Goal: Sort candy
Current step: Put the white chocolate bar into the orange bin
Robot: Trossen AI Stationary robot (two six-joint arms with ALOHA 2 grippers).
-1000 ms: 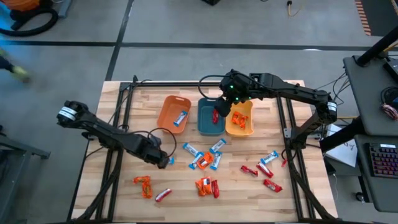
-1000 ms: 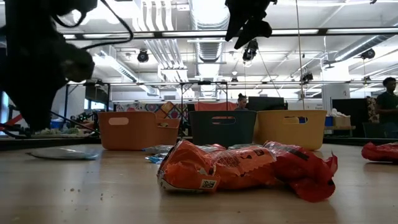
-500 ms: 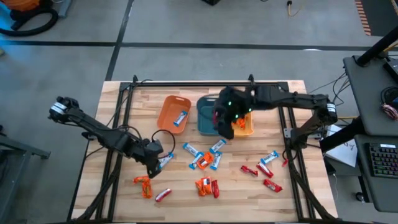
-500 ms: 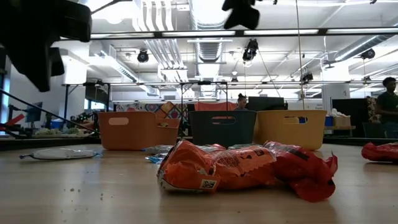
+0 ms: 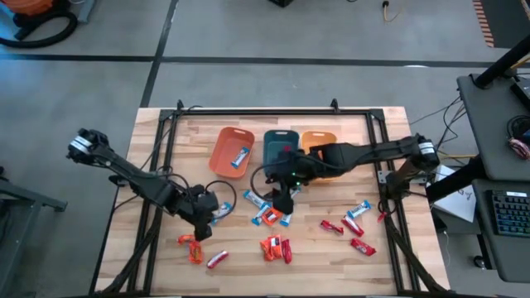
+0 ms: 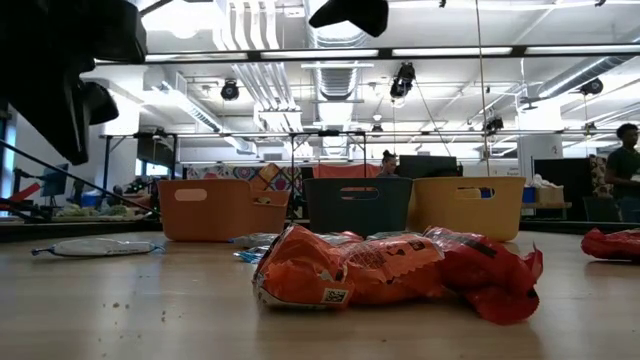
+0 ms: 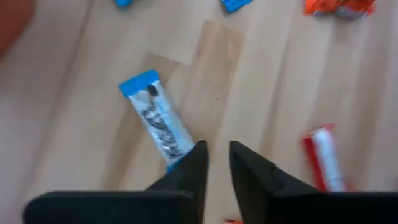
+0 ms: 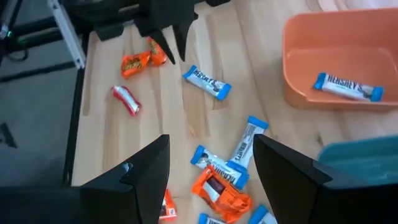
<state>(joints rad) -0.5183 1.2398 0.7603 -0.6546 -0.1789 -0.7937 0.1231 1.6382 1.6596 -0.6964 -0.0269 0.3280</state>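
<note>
- Left tool [image 7: 215, 163]: fingers slightly parted, empty, well above the surface [image 5: 166, 132] beside a blue-and-white candy [image 7: 155, 118].
- Right tool [image 8: 211, 162]: fingers wide, empty, over the central candies [image 5: 272, 213].
- Orange bin [image 5: 220, 153]: contains one blue-and-white candy.

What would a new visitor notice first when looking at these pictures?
Probably the bright candies scattered over the near half of the wooden table, in blue-and-white, red and orange wrappers. Next come three bins at the far side: the orange bin holding one blue-and-white candy, the teal bin and the yellow-orange bin. The left tool hovers by a blue-and-white candy near the table's left, while the right tool is open above the middle pile.
</note>
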